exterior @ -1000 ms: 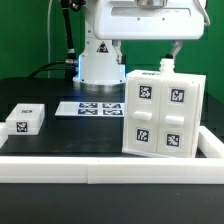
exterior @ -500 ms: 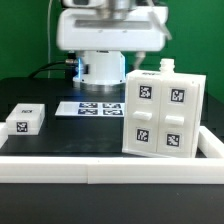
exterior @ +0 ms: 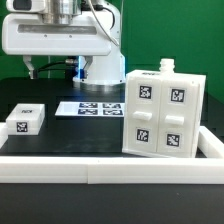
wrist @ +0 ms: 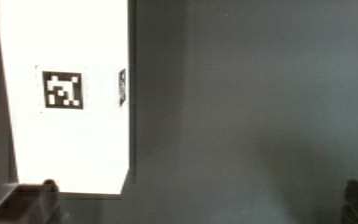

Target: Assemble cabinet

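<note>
Gripper (wrist: 197,195): open wide, holding nothing, up high on the exterior view's left.
Fingers (wrist: 34,203): far apart, a white tagged piece and dark table between them.
Cabinet (exterior: 163,115): big white box with tags, standing on the exterior view's right, close to the near rail (exterior: 100,166).
Small block (exterior: 25,121): white, on the left, well apart from the cabinet.
Marker board (exterior: 93,108): flat, farther back.

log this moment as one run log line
task: assemble cabinet | gripper: open, empty, raised over the exterior view's left | cabinet: upright, untouched, exterior view's right | small tagged block: loose, exterior view's left
</note>
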Tool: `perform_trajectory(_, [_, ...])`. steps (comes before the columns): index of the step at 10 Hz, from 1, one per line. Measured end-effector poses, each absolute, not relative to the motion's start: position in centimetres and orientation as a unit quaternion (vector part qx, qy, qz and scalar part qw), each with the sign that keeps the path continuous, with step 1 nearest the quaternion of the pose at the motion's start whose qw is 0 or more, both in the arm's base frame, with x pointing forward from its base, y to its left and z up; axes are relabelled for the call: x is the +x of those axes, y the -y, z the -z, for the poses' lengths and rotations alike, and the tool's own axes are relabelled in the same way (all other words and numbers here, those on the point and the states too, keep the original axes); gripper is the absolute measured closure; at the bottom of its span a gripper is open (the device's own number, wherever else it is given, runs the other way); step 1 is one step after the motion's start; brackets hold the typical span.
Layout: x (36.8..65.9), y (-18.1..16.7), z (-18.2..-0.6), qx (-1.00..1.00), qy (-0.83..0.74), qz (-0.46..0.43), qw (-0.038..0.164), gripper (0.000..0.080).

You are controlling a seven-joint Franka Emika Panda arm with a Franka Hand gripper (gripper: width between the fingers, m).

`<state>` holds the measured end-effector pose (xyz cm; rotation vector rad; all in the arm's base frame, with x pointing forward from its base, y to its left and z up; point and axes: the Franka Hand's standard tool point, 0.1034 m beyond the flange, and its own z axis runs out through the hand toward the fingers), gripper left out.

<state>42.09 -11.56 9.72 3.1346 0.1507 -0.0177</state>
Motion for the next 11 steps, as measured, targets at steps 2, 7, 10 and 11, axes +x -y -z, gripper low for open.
perform_trajectory(2, [41.8, 12.7, -9.7, 0.999, -0.048, 0.006, 0.003, 0.0002])
perform_trajectory(7, [40.4, 17.0, -6.1, 0.997, -0.076, 0.009, 0.022, 0.0002])
perform_trajectory(10, [40.5, 17.1, -4.5, 0.996, -0.084, 0.009, 0.030, 0.0002])
perform_trajectory(11, [40.6, 17.4, -3.7, 0.996, -0.085, 0.012, 0.033, 0.0002])
